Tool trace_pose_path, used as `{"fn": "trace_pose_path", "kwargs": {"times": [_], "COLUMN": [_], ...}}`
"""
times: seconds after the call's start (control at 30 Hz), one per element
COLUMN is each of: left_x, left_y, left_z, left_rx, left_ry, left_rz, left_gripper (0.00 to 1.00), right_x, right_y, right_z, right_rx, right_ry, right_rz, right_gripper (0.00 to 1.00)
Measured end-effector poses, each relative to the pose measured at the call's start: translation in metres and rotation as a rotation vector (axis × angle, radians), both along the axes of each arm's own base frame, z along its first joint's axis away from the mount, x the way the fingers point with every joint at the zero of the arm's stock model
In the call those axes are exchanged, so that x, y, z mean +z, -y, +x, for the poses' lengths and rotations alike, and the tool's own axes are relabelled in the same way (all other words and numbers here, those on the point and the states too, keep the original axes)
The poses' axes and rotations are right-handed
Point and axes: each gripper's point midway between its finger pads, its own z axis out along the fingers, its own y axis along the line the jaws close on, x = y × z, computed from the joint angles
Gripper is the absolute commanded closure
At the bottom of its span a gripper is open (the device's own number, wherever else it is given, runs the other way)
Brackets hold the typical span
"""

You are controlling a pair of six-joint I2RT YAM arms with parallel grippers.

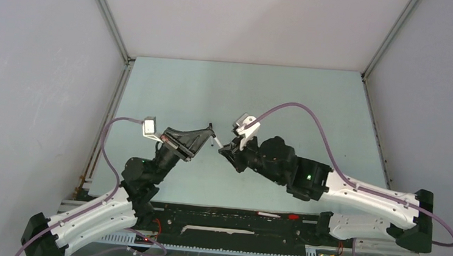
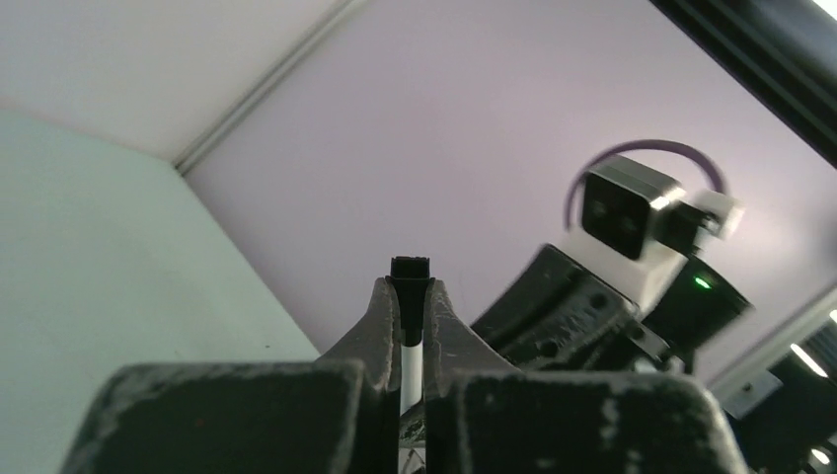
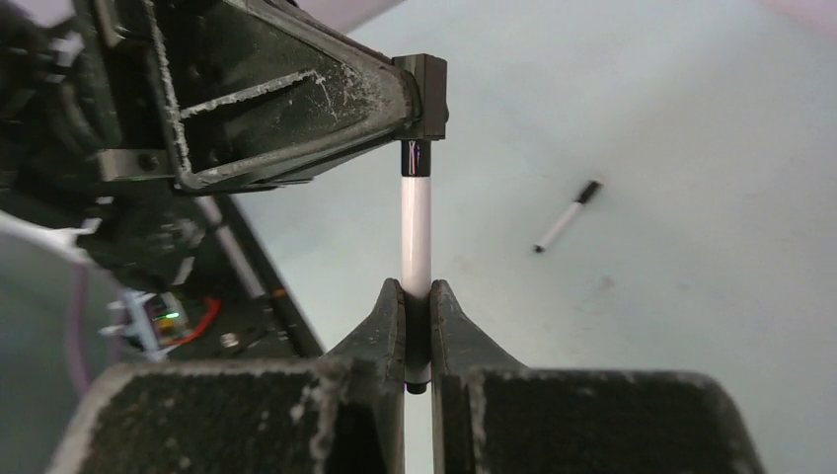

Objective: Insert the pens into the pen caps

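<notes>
The white pen looks like light, stiff, glossy plastic, probably slippery. The right end effector pinches it low on the barrel, a sensible hold. At the pen's far end, the left end effector clamps the black cap. Beyond the pen, a second pen lies on the pale tabletop.

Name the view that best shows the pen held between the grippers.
Right wrist: the white pen runs from the right gripper up to the black cap at the left gripper. Top external shows only a white sliver between the grippers. Left wrist shows just a black end and some white between its jaws.
</notes>
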Motion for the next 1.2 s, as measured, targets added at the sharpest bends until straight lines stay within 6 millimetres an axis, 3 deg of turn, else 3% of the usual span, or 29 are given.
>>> {"fn": "trace_pose_path", "kwargs": {"times": [0.4,0.7,0.97,1.2], "left_x": [0.025,0.039,0.03,0.003], "left_y": [-0.001,-0.006,-0.001,0.013], "left_z": [-0.047,-0.073,-0.066,-0.038], "left_rx": [-0.134,-0.196,-0.195,-0.146], "left_ry": [0.275,0.406,0.361,0.213], "left_rz": [-0.051,-0.093,-0.061,0.041], "left_gripper": [1.0,1.0,1.0,1.0], "right_x": [0.027,0.04,0.032,0.004], "right_y": [-0.007,-0.009,-0.001,0.01], "right_z": [-0.052,-0.073,-0.066,-0.04], "right_rx": [0.376,0.515,0.453,0.256], "right_ry": [-0.244,-0.304,-0.297,-0.262], "right_rz": [0.244,0.297,0.271,0.154], "right_gripper": [1.0,1.0,1.0,1.0]}}
